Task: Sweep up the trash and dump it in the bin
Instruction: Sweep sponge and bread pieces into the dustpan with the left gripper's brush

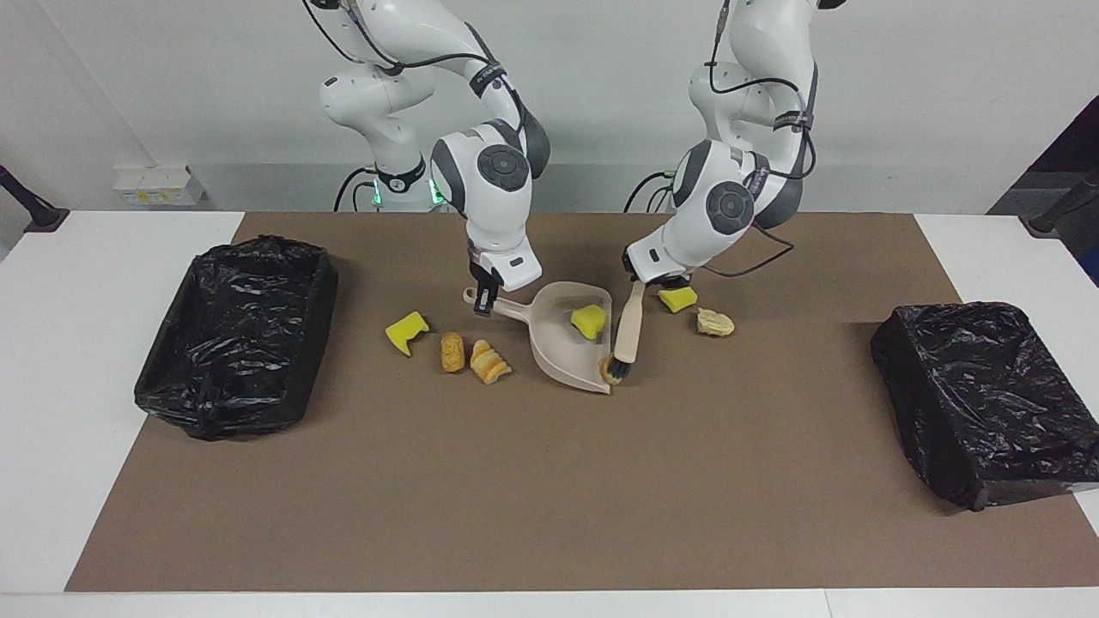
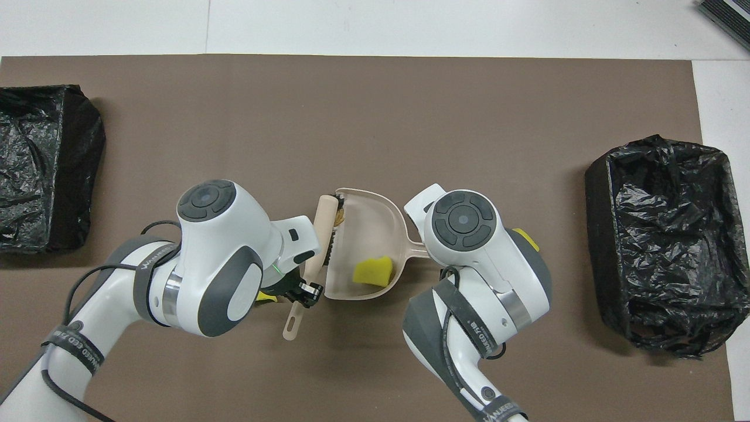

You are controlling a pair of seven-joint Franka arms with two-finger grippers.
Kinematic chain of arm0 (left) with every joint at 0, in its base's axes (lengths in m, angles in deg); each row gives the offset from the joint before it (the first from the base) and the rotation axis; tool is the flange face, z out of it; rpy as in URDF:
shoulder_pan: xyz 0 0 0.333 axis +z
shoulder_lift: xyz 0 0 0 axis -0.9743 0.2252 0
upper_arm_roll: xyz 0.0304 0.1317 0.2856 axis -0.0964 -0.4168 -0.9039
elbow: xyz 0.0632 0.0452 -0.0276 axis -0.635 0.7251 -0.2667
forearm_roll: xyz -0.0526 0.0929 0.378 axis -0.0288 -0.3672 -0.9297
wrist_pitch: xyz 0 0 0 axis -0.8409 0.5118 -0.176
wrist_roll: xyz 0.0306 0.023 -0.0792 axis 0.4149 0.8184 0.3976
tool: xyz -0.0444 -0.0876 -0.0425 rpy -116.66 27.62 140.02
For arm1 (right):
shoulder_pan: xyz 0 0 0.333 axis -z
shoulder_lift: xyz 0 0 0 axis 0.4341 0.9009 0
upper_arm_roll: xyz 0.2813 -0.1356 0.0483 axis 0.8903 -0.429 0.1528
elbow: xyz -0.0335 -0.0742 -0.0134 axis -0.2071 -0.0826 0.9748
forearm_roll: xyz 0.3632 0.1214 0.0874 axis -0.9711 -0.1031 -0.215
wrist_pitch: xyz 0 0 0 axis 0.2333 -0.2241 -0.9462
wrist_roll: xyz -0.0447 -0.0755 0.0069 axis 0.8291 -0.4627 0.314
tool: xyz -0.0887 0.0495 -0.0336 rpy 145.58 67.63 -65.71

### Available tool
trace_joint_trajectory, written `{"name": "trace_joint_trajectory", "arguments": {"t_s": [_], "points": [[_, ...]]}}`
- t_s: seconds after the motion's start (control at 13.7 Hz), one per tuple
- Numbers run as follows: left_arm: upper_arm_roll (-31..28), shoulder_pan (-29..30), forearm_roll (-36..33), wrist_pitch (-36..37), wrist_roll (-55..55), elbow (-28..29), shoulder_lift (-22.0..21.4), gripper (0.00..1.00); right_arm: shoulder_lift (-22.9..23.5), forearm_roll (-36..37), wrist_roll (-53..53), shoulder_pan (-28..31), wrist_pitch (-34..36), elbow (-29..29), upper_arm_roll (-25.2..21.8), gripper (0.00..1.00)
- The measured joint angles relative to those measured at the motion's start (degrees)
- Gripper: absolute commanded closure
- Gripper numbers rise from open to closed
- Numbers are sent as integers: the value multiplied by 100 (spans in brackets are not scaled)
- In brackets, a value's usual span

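1. The brush (image 1: 628, 330) is clamped by its handle in the left gripper (image 1: 640, 283), its black bristles down on the mat at the open lip of the dustpan (image 1: 562, 343), pressing a brown lump (image 1: 611, 369) against that lip.
2. The right gripper (image 1: 486, 296) is closed on the dustpan's handle and holds the pan flat on the brown mat (image 1: 549, 481), mouth turned toward the brush.
3. One yellow sponge chunk (image 1: 588, 320) already lies inside the pan; I judge that as the only piece properly collected, with the brown lump at the lip about to follow.
4. Left on the mat: a yellow chunk (image 1: 677, 299) and a pale pastry lump (image 1: 714, 323) just beside the brush, toward the left arm's end; and a yellow chunk (image 1: 405, 331) with two brown lumps (image 1: 452, 352) (image 1: 489, 361) beside the pan, toward the right arm's end. That makes seven bits of trash, five not yet swept and nothing yet dumped.
5. A black-lined bin (image 1: 236, 335) sits at the right arm's end of the table and another bin (image 1: 987, 399) at the left arm's end, each well apart from the pan.
6. The three bits beside the pan lie between it and the right arm's bin, so carrying the pan low that way would risk knocking them. The mat farther from the robots offers wide open room for swinging either tool.
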Motion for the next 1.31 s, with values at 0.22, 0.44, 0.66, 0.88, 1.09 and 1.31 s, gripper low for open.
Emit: {"name": "trace_joint_trajectory", "arguments": {"t_s": [0.22, 0.44, 0.66, 0.88, 1.09, 1.31], "points": [[26, -267, 225, 161, 161, -3, -130, 100, 0, 0, -7, 0, 0, 1, 0, 100], [-84, -268, 342, 454, 380, -17, -491, 100, 0, 0, -10, -1, 0, 2, 0, 100], [-168, -217, 325, 567, 1378, -7, -881, 100, 0, 0, -71, -7, 0, 3, 2, 100], [-192, -146, -66, 567, 2950, 38, -925, 100, 0, 0, -109, -19, 0, 4, 2, 100], [-206, 159, -226, 594, 4387, 201, -926, 100, 0, 0, -122, -23, -19, 6, 7, 100], [-213, 525, -344, 634, 4983, 779, -1047, 100, 0, 0, -122, -25, -106, 3, 14, 100]]}}
